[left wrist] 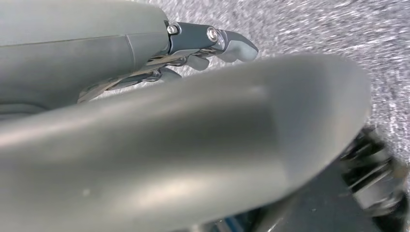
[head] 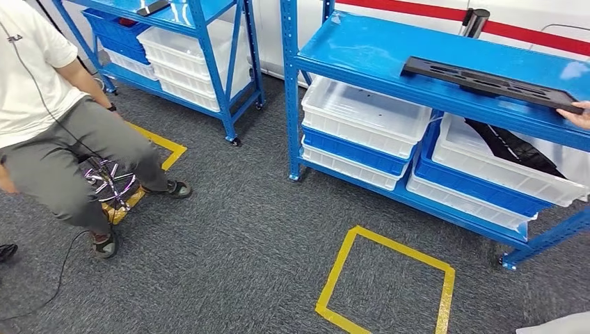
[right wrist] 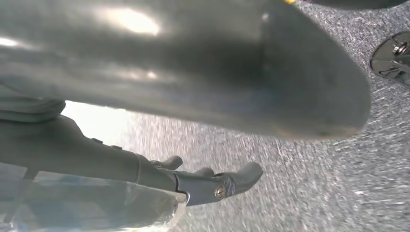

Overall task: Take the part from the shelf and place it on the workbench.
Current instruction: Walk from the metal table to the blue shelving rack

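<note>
Matt black part (head: 492,84), seemingly plastic

Head camera high, wrist cameras low and close

The head view looks forward and down at the blue shelf (head: 431,62); both wrist views face the grey carpet (right wrist: 314,183), which all three share.

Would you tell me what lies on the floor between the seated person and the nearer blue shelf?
In the head view, bare grey carpet lies between the seated person and the shelf.

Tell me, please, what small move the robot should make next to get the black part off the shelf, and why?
Probably step toward the yellow floor square facing the blue shelf. The black part lies flat on its top level, a person's hand at its end, while the left hand and right hand hang over carpet, holding nothing.
</note>
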Controlling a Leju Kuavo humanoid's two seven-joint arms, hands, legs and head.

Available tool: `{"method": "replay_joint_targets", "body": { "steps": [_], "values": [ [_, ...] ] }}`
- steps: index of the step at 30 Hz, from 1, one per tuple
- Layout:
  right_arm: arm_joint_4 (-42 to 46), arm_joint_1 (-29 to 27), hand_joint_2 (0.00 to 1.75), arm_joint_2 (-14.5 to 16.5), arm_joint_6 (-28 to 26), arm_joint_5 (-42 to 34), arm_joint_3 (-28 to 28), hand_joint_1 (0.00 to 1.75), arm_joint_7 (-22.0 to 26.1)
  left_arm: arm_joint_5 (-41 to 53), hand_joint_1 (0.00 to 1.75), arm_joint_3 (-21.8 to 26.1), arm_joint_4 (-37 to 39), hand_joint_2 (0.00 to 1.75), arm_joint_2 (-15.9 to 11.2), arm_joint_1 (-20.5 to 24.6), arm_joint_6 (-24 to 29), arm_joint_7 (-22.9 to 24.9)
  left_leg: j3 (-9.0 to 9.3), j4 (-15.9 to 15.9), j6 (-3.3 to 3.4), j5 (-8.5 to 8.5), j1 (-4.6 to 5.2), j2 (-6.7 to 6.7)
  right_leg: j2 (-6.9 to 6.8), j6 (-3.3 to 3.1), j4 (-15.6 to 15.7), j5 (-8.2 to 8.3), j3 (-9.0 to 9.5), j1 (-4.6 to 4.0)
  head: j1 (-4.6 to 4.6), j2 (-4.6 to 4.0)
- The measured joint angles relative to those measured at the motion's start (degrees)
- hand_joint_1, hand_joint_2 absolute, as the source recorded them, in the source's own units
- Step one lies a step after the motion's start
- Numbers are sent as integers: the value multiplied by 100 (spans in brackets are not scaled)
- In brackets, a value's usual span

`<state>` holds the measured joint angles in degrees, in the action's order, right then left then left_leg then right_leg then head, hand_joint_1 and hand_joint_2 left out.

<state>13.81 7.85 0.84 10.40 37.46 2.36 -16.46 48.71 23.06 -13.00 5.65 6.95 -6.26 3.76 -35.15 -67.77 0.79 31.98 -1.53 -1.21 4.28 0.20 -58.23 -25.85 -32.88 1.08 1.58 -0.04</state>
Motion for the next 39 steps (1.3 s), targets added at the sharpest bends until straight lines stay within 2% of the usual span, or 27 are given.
{"method": "replay_joint_targets", "body": {
  "steps": [2, 3, 4, 6, 8, 10, 12, 13, 14, 15, 16, 17, 19, 21, 22, 24, 25, 26, 27, 28, 29, 31, 32, 33, 36, 37, 39],
  "values": [
    [1, 9, 0, 22, 0, 0, -2, 0, -9, -6, 0, 0, 0, 0, -23, 0, 4, -9, 292, 691, 116, -320, 25, -301, 137, 16, -6, 7, -1, -17, -13, 0],
    [1, 15, 0, 34, 0, 0, -3, 0, -14, -14, 0, 1, 0, 0, -34, 1, 12, -21, 364, 865, 154, -370, 42, -401, 197, 33, -7, 15, -17, -12, -15, 0],
    [1, 17, 0, 44, 0, 0, -5, 0, -19, -30, 0, 1, -1, 0, -40, 4, 23, -49, 379, 909, 177, -358, 64, -418, 253, 62, -3, 26, -38, -4, -19, 0],
    [1, 10, 0, 48, 0, 0, -16, 0, -21, -79, 0, 2, -3, 0, -28, 16, 65, -163, 416, 997, 202, -406, 76, -270, 322, 133, 14, 56, -100, 0, -14, 0],
    [1, 13, 0, 44, 0, 1, -36, 0, -20, -120, 0, 4, -7, 0, -17, 24, 126, -312, 471, 1135, 236, -482, 55, -108, 92, 144, -195, -53, -251, -35, -31, 0],
    [1, 33, 0, 31, 0, 3, -46, 0, -17, -133, 0, 6, -7, 0, -13, 22, 175, -406, 493, 1192, 252, -508, 58, 78, -235, 99, -842, -369, -580, -45, -55, 0],
    [1, 40, 0, 13, 5, 7, -49, 0, -17, -138, 0, 6, -7, 0, -8, 21, 205, -441, 488, 1188, 248, -500, 69, 269, -342, 124, -1479, -602, -887, -22, -72, 0],
    [1, 34, 0, 5, 11, 10, -49, 0, -18, -141, 0, 6, -7, 0, 0, 23, 219, -450, 488, 1185, 239, -493, 69, 353, -367, 174, -1544, -599, -905, -3, -74, 0],
    [1, 29, 0, -3, 17, 15, -50, 0, -19, -144, 0, 6, -7, 0, 12, 25, 233, -457, 495, 1182, 224, -483, 64, 430, -401, 242, -1369, -510, -797, 18, -78, 0],
    [1, 28, 0, -12, 22, 21, -50, 0, -20, -147, 0, 6, -7, 0, 26, 29, 244, -465, 509, 1177, 201, -468, 58, 501, -474, 312, -1000, -371, -583, 43, -79, 0],
    [1, 35, 0, -14, 25, 27, -50, 0, -20, -157, 0, 6, -8, 0, 35, 33, 255, -474, 524, 1166, 165, -443, 68, 567, -629, 354, -572, -232, -342, 57, -90, 0],
    [1, 48, 0, -14, 25, 35, -50, 0, -22, -168, 0, 6, -9, 0, 42, 38, 263, -488, 544, 1153, 122, -413, 82, 628, -757, 362, -224, -118, -140, 57, -101, 0],
    [1, 68, 0, -9, 26, 48, -50, 0, -29, -188, 0, 5, -11, 0, 46, 59, 270, -519, 583, 1133, 47, -363, 115, 737, -881, 287, 64, -25, 21, 36, -81, 0],
    [1, 67, 0, -13, 27, 54, -50, 0, -44, -193, 0, 4, -15, 0, 51, 92, 272, -542, 619, 1126, -10, -336, 91, 827, -736, 185, 59, -7, 7, 41, -35, 0],
    [1, 65, 0, -15, 28, 57, -50, 0, -50, -195, 0, 4, -17, 0, 54, 106, 272, -549, 617, 1083, -39, -287, 66, 779, -666, 145, 60, 0, 4, 53, -26, 0],
    [1, 73, 0, -14, 28, 60, -50, 0, -54, -196, 0, 4, -22, 0, 56, 112, 274, -555, 452, 674, -91, 5, 23, 476, -527, 63, 69, 23, 7, 83, -6, 0],
    [1, 77, 44, -10, 28, 61, -50, 0, -54, -196, 0, 4, -21, 0, 56, 108, 273, -556, 280, 299, -103, 214, 16, 302, -460, 38, 68, 27, 1, 71, 2, 0],
    [1, 79, 87, -6, 29, 64, -50, 0, -54, -197, 0, 4, -21, 0, 57, 100, 269, -558, 71, -119, -109, 400, 14, 197, -389, 16, 67, 31, -3, 55, 6, 0],
    [1, 77, 131, -3, 30, 72, -50, 0, -55, -200, 0, 4, -20, 0, 57, 94, 265, -565, -104, -440, -105, 494, 15, 152, -321, 9, 66, 33, -4, 39, 9, 0],
    [1, 72, 175, -2, 30, 85, -50, 0, -59, -205, 0, 4, -20, 0, 58, 90, 261, -577, -202, -574, -90, 470, 18, 137, -263, 8, 64, 33, -1, 23, 7, 0],
    [1, 67, 175, -3, 29, 98, -50, 0, -62, -218, 0, 4, -20, 0, 58, 90, 257, -594, -192, -480, -61, 326, 23, 131, -210, 7, 64, 33, 7, 7, 8, 0],
    [1, 65, 175, -2, 27, 114, -50, 0, -69, -257, 0, 4, -20, 0, 55, 98, 241, -639, 92, 239, 42, -135, 49, 89, -133, 8, 66, 33, 30, -12, 8, 0],
    [1, 67, 175, 3, 26, 116, -50, 0, -69, -282, 0, 4, -20, 0, 50, 105, 231, -659, 246, 604, 100, -305, 70, 64, -104, 12, 63, 33, 33, -35, 3, 0],
    [1, 69, 175, 7, 25, 117, -50, 0, -69, -309, 0, 4, -20, 0, 48, 112, 219, -680, 352, 865, 121, -409, 89, 44, -92, 8, 50, 23, 23, -55, 2, 0],
    [1, 71, 175, 1, 19, 120, -50, 0, -69, -396, 0, 10, -22, 0, 61, 120, 182, -730, 383, 1025, 2, -444, 125, 39, -105, -4, 19, -1, -25, -86, -11, 0],
    [1, 72, 175, 0, 17, 119, -50, 0, -69, -414, 0, 17, -22, 0, 63, 117, 172, -739, 375, 1023, -11, -446, 137, 36, -112, 4, 23, 5, -27, -79, -17, 0],
    [1, 74, 175, 2, 16, 119, -50, 0, -68, -429, 0, 28, -22, 0, 62, 116, 166, -748, 365, 1015, 38, -456, 168, 32, -120, 33, 31, 20, -25, -51, -17, 0]
  ]
}}
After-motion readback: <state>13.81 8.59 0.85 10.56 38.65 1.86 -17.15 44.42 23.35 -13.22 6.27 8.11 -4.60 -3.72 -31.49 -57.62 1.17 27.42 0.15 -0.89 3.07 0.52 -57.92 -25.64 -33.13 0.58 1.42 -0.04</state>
